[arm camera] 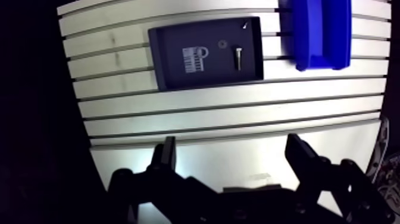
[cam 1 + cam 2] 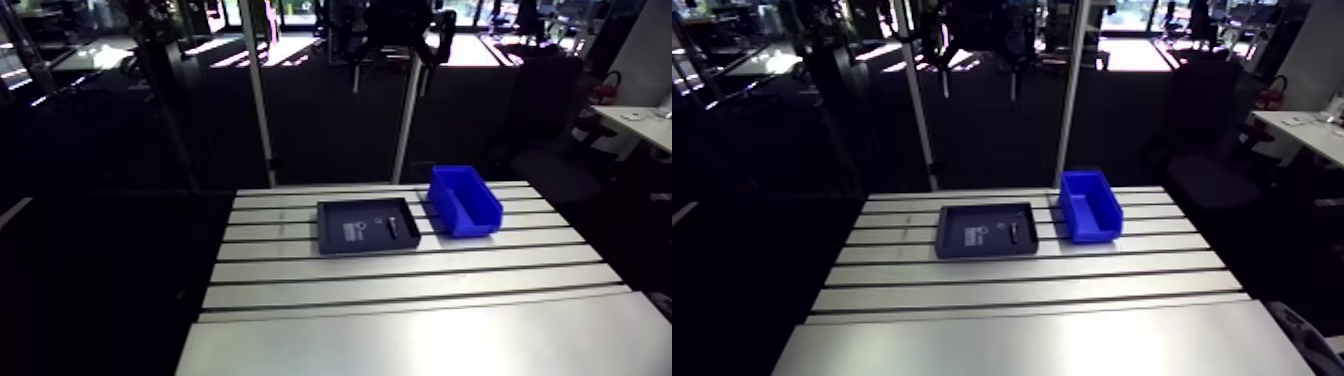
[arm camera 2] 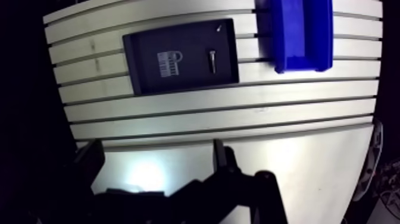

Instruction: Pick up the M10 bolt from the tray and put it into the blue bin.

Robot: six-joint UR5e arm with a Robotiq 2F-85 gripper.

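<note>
We are seeing the claw (image 1: 233, 159) with its two dark fingers (image 1: 166, 158) standing wide apart and gripping nothing, only bare table (image 1: 208, 122) lying between them. The wrist is pointing down over the near part of the table, well apart from the work ahead of it.

The M10 bolt (image 1: 238, 58) is showing as a small, pale metal piece lying flat on the floor of the tray (image 1: 159, 65), in the half nearer the bin, its length pointing toward the table's far edge. The tray is dark, shallow and square-cornered, and is also carrying a white printed label (image 1: 193, 58) and a tiny round piece (image 1: 222, 43) just beside the bolt; what that piece is, we cannot tell.

The blue bin (image 2: 463, 200) is sitting just beside the tray without touching it, toward the table's far right corner, its open top facing up.
</note>
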